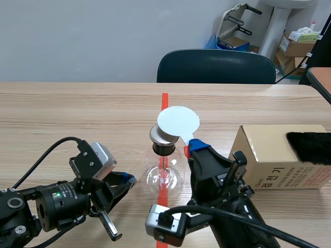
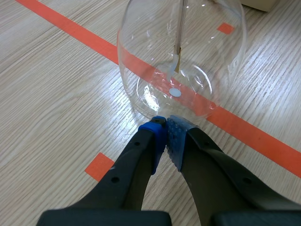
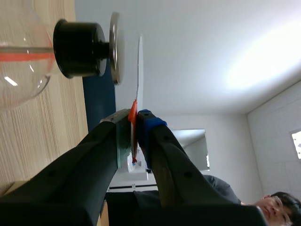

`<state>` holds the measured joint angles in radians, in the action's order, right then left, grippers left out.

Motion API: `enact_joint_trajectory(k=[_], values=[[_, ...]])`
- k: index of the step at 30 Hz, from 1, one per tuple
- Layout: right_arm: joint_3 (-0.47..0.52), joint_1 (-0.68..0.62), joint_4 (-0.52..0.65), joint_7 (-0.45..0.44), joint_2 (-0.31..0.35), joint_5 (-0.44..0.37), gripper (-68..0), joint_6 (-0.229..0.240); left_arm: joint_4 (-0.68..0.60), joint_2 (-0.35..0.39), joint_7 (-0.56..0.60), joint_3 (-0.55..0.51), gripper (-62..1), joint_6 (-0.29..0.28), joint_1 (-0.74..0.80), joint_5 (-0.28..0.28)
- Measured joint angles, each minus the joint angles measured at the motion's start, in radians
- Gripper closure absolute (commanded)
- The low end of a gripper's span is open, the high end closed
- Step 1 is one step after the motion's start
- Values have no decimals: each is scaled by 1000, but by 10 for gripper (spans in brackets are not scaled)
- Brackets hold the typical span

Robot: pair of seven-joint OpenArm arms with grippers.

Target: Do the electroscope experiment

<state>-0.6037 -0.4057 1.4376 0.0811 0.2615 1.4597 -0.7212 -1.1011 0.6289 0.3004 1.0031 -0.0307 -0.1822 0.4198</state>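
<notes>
**Holding the disc over the cap: about halfway, I judge**

My clear glass electroscope flask point(image 1: 164, 173) with its metal cap point(image 1: 164, 135) stands mid-table on the tape line. My right gripper point(image 1: 196, 146) clamps the round white disc point(image 1: 178, 120) by its orange handle, close over the cap. My left gripper point(image 2: 165, 129), closed on nothing, sits at the flask's base. Reading the leaf remains.

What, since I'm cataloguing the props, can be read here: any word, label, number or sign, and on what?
"검전기": dark print on the front of the box, as best it reads.
More print to its right on the same face: too blurred to read.
Far boxes in the corner: any print is too small to read.
Flask and disc: no text seen.
</notes>
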Motion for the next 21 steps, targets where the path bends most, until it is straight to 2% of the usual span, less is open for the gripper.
enact_joint_trajectory(k=[7,10,21], values=[[0,-5,1,-58,2,0,-10,3,0,0,0,0,-16,0,0,0],[0,-5,1,-76,2,0,-10,30,0,0,0,0,-16,0,0,0],[0,-5,1,-78,2,0,-10,29,0,0,0,0,-16,0,0,0]])
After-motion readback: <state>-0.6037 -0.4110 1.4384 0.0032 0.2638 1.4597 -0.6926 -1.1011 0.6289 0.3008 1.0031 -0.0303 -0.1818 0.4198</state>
